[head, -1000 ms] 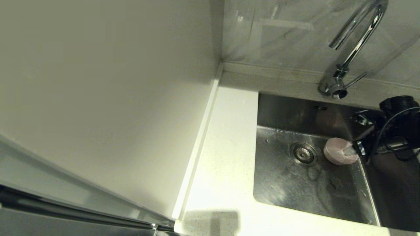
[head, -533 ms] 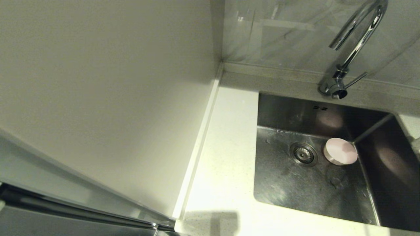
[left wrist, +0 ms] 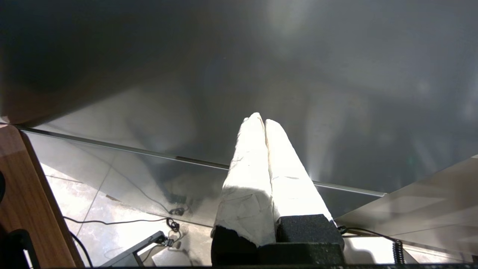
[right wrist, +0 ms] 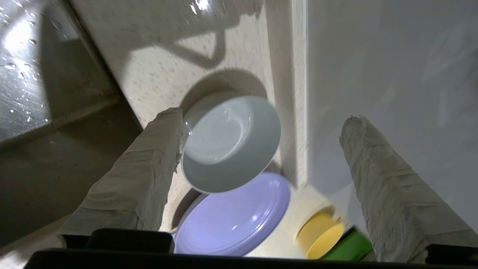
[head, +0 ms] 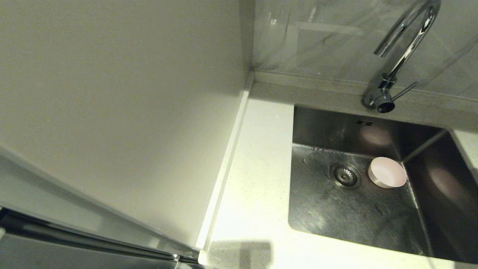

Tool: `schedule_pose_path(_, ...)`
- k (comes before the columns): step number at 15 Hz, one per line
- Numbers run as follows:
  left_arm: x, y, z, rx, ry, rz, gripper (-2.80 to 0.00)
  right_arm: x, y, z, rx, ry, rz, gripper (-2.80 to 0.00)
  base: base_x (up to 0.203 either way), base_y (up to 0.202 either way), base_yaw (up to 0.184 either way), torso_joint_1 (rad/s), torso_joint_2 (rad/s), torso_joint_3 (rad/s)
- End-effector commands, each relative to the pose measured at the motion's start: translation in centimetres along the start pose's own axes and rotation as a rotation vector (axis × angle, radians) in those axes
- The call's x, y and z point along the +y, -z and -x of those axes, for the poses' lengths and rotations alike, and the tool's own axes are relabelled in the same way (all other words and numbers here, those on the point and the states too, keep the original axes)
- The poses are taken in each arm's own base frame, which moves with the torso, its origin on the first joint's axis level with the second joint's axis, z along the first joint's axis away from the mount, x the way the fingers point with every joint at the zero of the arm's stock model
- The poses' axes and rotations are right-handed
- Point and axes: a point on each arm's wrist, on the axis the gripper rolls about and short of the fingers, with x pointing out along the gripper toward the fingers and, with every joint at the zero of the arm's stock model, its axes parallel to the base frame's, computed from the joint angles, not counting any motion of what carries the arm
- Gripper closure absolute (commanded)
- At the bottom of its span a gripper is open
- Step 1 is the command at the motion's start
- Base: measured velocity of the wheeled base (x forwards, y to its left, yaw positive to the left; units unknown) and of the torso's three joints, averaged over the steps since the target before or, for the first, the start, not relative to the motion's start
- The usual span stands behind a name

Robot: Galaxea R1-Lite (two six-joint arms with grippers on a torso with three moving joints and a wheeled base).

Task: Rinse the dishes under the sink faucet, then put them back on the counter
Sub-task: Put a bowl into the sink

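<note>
A small pale pink cup [head: 387,176] stands alone on the floor of the steel sink [head: 336,220], just right of the drain strainer [head: 345,175]. The chrome faucet [head: 405,45] rises behind it. No arm shows in the head view. In the right wrist view my right gripper [right wrist: 261,116] is open above the counter [right wrist: 157,63]. The pale blue-white bowl [right wrist: 231,144] lies between its fingers, close against one fingertip [right wrist: 168,123]. The lilac plate [right wrist: 235,220] lies beside the bowl. My left gripper [left wrist: 260,118] is shut and empty, parked low in front of a dark panel.
A yellow round container [right wrist: 321,233] and a green object [right wrist: 349,248] sit past the plate by the cream wall [right wrist: 392,67]. The sink's edge [right wrist: 93,74] runs beside the bowl. A white counter strip [head: 254,179] lies left of the sink, bounded by a tall cream panel [head: 112,112].
My right gripper was beside the cup in the sink a second ago. It has since drawn away to the right, out of the head view. The cup has stayed put.
</note>
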Motion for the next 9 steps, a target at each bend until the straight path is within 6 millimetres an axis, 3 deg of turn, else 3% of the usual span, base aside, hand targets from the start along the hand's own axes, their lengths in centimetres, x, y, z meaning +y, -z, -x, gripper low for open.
schedule_pose_path(1,0.0,0.1,0.0,0.003,0.000,0.001,0.00,-0.5,0.3,-1.7,0.080,-0.004,-0.045,-2.80,0.000,0.000,0.000,0.000,0.00,0.000)
schedule_pose_path(9,0.0,0.1,0.0,0.003,0.000,0.001,0.00,0.1,4.6,-2.2,0.254,-0.046,-0.050,-2.80,0.000,0.000,0.000,0.000,0.00,0.000)
